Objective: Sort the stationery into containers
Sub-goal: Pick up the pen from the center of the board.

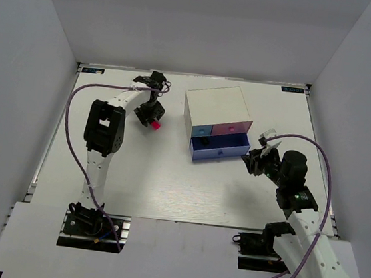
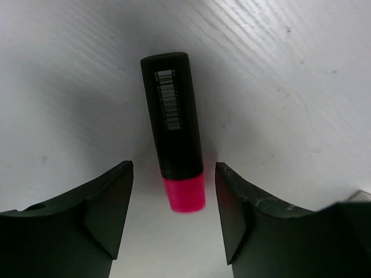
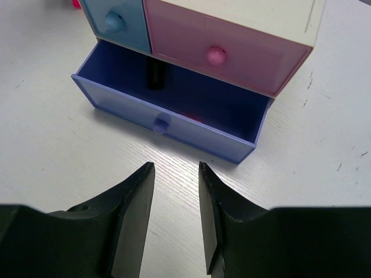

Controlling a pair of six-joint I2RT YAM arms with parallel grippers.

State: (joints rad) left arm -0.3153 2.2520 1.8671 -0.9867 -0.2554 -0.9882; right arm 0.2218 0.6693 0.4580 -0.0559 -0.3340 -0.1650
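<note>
From above, the white-topped box (image 1: 216,103) stands on the bench (image 1: 167,184) toward its far edge, a little right of the middle, its fronts facing the near edge. The wide blue-purple drawer (image 1: 219,147) at the bottom stands out of the box, while the light-blue drawer (image 1: 202,130) and the pink drawer (image 1: 232,127) above it sit flush. The left gripper (image 1: 150,115) hangs over the far left part of the bench, well left of the box, with the pink-capped highlighter (image 1: 154,126) just at its tip. The right gripper (image 1: 253,161) is raised beside the right end of the open drawer. In the left wrist view the highlighter (image 2: 171,116) lies flat on the bench, barcode up, its pink cap (image 2: 185,194) between the two fingers (image 2: 107,202); the left gripper (image 2: 173,166) has its jaws apart, with a gap of bare bench on each side of the cap, so nothing is gripped. In the right wrist view the right gripper (image 3: 176,168) faces the open drawer (image 3: 168,124) from the front, jaws parted by a narrow gap and holding nothing. Inside the drawer a black object (image 3: 155,74) lies near the back under the upper drawers, and a bit of pink (image 3: 194,117) shows behind the front wall; what either one is cannot be told.
</note>
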